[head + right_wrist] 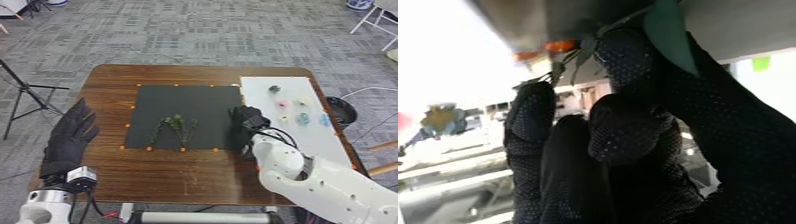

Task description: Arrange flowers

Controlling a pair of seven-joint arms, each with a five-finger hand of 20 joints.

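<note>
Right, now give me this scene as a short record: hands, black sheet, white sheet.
Right hand: fingers curled round a leafy stem, by the black sheet's right edge
Left hand: open, at the table's left side
Black sheet: green sprigs on its lower half
White sheet: small flowers, including pink and blue

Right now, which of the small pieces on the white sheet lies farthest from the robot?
The dark green piece, toward the white sheet's far left corner. The pink piece, yellowish pieces and pale blue pieces all lie nearer the robot.
</note>
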